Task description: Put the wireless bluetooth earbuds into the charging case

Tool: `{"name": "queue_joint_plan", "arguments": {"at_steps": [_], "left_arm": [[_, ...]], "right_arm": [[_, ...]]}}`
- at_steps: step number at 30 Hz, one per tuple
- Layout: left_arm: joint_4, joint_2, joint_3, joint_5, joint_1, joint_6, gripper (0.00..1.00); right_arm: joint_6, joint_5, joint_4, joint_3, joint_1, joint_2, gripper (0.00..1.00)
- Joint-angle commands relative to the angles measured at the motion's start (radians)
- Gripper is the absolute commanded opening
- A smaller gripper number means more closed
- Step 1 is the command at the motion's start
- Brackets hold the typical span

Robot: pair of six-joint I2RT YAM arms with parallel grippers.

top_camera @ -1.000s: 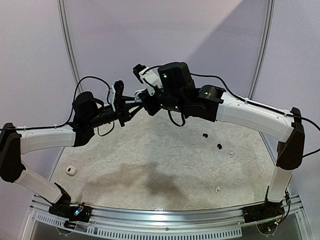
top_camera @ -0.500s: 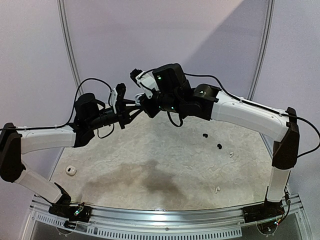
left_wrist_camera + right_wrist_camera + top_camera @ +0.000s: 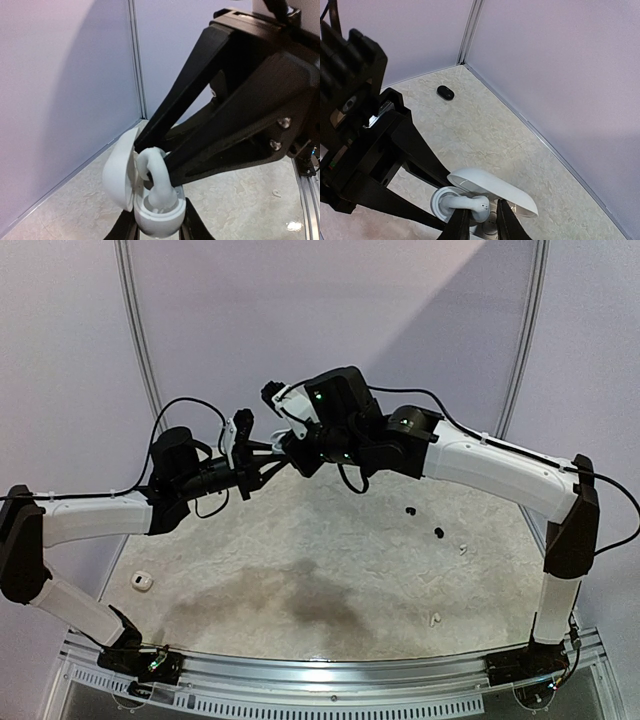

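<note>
My left gripper (image 3: 157,228) is shut on the base of a white charging case (image 3: 156,216), held in the air with its lid (image 3: 120,175) swung open. A white elongated earbud (image 3: 159,182) stands in the case's well, stem end down. In the right wrist view the same earbud (image 3: 465,204) lies under the lid (image 3: 495,187). My right gripper (image 3: 481,225) straddles its head, one finger touching it and a thin gap at the other. In the top view both grippers meet high over the table (image 3: 272,448).
On the mat lie two black earbuds (image 3: 410,510) (image 3: 438,533), two white ones (image 3: 462,548) (image 3: 435,620) and a second white case (image 3: 140,582) at the left. A black oval piece (image 3: 445,92) sits near the back corner. Purple walls close in the back and sides.
The right arm has come down a little, bringing its gripper closer onto the case held by the left gripper. The left arm has barely moved.
</note>
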Motion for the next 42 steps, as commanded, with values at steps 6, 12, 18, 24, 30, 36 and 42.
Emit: {"name": "queue_joint_plan", "arguments": {"at_steps": [6,12,18,24,30,36,42], "left_arm": [[0.081,-0.008,0.003,-0.013,-0.016,0.012,0.0],[0.021,-0.016,-0.003,-0.067,-0.014,-0.012,0.0],[-0.045,-0.025,-0.013,-0.104,-0.014,-0.012,0.0],[-0.065,-0.032,-0.022,-0.141,-0.013,-0.012,0.0],[-0.06,-0.044,-0.048,-0.144,-0.011,-0.047,0.0],[-0.031,-0.055,-0.068,-0.143,-0.011,-0.052,0.0],[-0.012,-0.064,-0.089,-0.132,-0.011,-0.059,0.0]], "right_arm": [[0.037,-0.025,-0.133,0.057,0.003,0.082,0.15],[0.083,-0.062,-0.121,0.077,0.003,0.066,0.02],[0.13,-0.069,-0.063,0.081,0.001,0.002,0.0],[0.212,-0.06,-0.041,0.075,-0.002,-0.061,0.0],[0.405,0.021,-0.184,-0.026,-0.066,-0.181,0.0],[0.768,0.038,-0.554,-0.198,-0.18,-0.194,0.0],[0.926,-0.218,-0.668,-0.395,-0.218,-0.092,0.03]]}}
